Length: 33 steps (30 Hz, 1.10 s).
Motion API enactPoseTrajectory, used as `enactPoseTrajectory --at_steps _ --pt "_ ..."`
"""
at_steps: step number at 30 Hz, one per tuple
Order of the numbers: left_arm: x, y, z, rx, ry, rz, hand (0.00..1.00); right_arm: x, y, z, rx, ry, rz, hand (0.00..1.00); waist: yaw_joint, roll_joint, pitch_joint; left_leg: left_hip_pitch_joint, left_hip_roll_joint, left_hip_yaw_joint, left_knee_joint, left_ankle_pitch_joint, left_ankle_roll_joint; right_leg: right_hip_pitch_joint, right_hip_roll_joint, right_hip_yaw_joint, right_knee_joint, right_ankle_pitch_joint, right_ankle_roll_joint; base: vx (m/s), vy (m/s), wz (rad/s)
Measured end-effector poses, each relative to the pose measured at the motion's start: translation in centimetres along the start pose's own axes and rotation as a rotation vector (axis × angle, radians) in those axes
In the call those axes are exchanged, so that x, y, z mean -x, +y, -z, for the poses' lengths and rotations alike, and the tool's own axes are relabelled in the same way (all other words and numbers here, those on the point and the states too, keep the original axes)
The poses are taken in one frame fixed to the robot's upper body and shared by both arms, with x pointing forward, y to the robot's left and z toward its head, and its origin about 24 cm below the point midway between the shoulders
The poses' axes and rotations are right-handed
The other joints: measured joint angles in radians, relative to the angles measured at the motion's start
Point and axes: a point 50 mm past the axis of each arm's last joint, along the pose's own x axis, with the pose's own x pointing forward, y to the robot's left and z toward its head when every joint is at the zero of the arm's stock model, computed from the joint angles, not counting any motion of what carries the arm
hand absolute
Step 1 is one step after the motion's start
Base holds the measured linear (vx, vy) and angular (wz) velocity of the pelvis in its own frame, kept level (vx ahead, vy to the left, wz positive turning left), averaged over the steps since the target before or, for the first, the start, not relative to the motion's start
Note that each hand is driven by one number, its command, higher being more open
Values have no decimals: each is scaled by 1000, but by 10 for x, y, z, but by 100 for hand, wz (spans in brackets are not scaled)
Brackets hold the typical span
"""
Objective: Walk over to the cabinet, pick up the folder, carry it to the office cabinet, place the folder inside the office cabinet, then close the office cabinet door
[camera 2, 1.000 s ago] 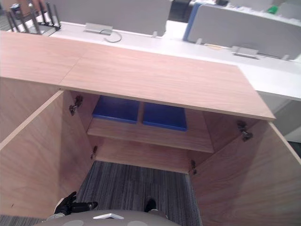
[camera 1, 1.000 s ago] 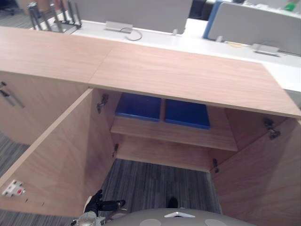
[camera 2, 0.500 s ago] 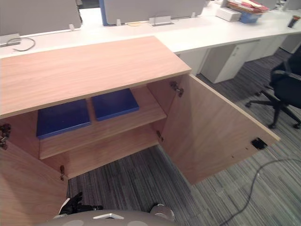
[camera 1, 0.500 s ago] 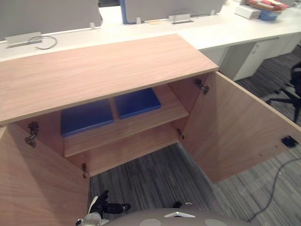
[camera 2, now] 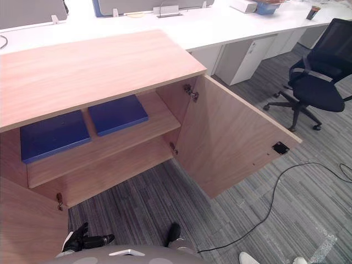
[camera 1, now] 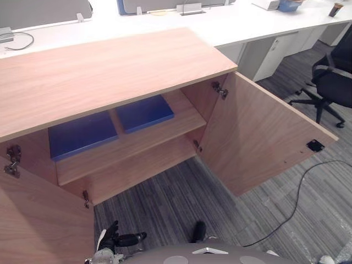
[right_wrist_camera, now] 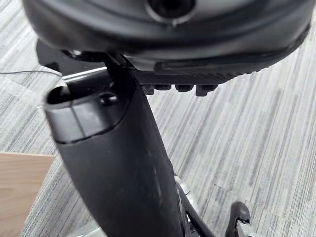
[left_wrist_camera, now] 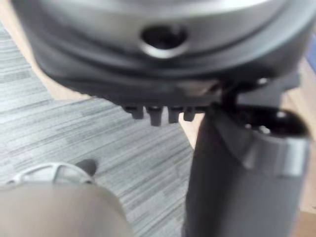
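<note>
Two blue folders lie flat side by side on the upper shelf of a wooden cabinet point(camera 1: 110, 71), one on the left point(camera 1: 81, 135) and one on the right point(camera 1: 144, 113). Both cabinet doors stand wide open: the right door point(camera 1: 264, 137) and the left door point(camera 1: 38, 220). My left hand point(camera 1: 114, 240) hangs low by the left door's edge over the carpet, fingers relaxed, holding nothing. In its wrist view my right hand point(right_wrist_camera: 163, 39) is over grey carpet, thumb out, also with nothing in it.
A long white desk point(camera 1: 220, 22) runs behind the cabinet. A black office chair point(camera 2: 319, 71) stands to the right on the grey striped carpet point(camera 2: 165, 203). The lower shelf point(camera 1: 137, 170) of the cabinet is bare.
The whole picture has swung to the right, so the camera has turned; the chair has come into view. The folders and doors have not moved.
</note>
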Motion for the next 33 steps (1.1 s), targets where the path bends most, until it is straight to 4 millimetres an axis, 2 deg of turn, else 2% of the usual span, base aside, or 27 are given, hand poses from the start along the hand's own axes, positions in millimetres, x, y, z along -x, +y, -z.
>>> enactPoseTrajectory --at_steps 4,7,8,9,10,12,13,14,15,16,18,20,22,23,25,26,27,28,30,33 --pt "0 -1 0 29 1 -9 100 0 0 -2 -25 -4 3 100 -1 12 16 5 3 -31 18 -9 6 14 1 3 4 -1 -1 27 121 -1" --pt "0 -1 -1 60 1 -14 100 -1 0 -8 -20 -18 14 100 2 22 36 -5 32 -47 143 -61 22 34 9 32 5 -12 -7 -25 124 -26" --pt "0 0 1 96 7 -24 100 -1 0 -11 -9 -25 15 100 13 22 46 -54 54 -127 289 -84 61 34 9 74 14 -19 -18 -87 80 -94" --pt "0 -2 1 124 8 -25 100 -2 -1 -22 26 -50 17 100 35 27 62 -112 32 -319 390 -138 68 22 5 131 38 -31 -17 -111 101 -121" --pt "2 -8 4 142 13 -17 100 -3 -4 -26 37 -57 24 100 51 43 73 -123 3 -428 388 -157 58 11 13 170 47 -32 -14 -153 192 -134" --pt "4 -23 6 197 25 10 100 -3 -16 -41 77 -93 58 100 60 117 76 -151 -68 -676 333 -216 41 -21 47 254 60 -21 3 -176 262 -134" --pt "5 -25 9 203 36 9 100 -3 -14 -45 98 -108 56 100 54 116 65 -134 -105 -699 300 -241 66 -37 52 308 51 -13 15 -86 174 -108" --pt "6 -24 13 205 45 0 100 -3 -13 -43 107 -103 54 100 51 128 54 -132 -121 -709 279 -242 71 -44 52 324 44 -10 15 28 138 -86" --pt "6 -24 11 209 36 -5 100 -3 -11 -41 118 -98 45 100 45 123 54 -119 -123 -690 251 -236 80 -67 58 344 115 -17 11 93 90 -51" --pt "5 -24 10 214 33 -6 100 -3 -9 -40 126 -98 38 100 45 109 51 -115 -124 -671 237 -232 81 -73 59 349 119 -34 5 131 101 -65" --pt "5 -24 10 247 37 -8 100 -3 -4 -45 196 -124 34 100 52 108 43 -82 -126 -624 175 -187 81 -81 70 397 93 -29 13 119 60 -64" --pt "4 -24 7 244 29 -5 100 -3 -3 -44 210 -126 35 100 49 107 35 -66 -127 -614 128 -163 90 -87 76 414 78 -22 23 185 39 -31" --pt "1 -24 0 242 9 0 100 -3 -4 -41 218 -119 35 100 50 107 34 -51 -131 -618 101 -150 84 -88 83 420 67 -21 23 190 35 -21" --pt "0 -25 -4 242 -1 3 100 -2 -2 -41 249 -124 30 100 50 103 32 -50 -136 -625 105 -137 95 -87 84 427 63 -21 22 187 22 -30" --pt "0 -24 -6 242 -8 10 100 -2 -1 -40 267 -131 24 100 49 96 29 -51 -153 -628 152 -123 93 -73 69 443 64 -21 22 157 24 -30" --pt "-1 -22 -8 240 -16 8 100 -2 0 -39 266 -128 18 100 51 82 33 -64 -176 -634 214 -107 85 -59 46 450 64 -22 21 112 61 -25" --pt "-2 -19 -11 235 -33 7 100 -2 3 -38 264 -125 5 100 52 53 41 -72 -189 -634 221 -137 118 -40 10 459 64 -22 21 64 72 1" --pt "-1 -28 -18 254 -64 24 100 -1 -8 -31 242 -111 26 100 40 88 20 -79 -150 -630 97 -79 102 -36 27 432 64 -22 22 46 90 -7" --pt "0 -32 -19 276 -71 30 100 -1 -6 -32 257 -112 25 100 58 82 12 -67 -161 -598 94 -81 109 -40 17 438 66 -23 33 -14 80 -31" --pt "0 -28 -22 293 -83 25 100 0 5 -27 246 -111 -10 100 52 50 5 -68 -169 -545 98 -90 124 -69 11 443 98 -24 33 -69 56 -40"
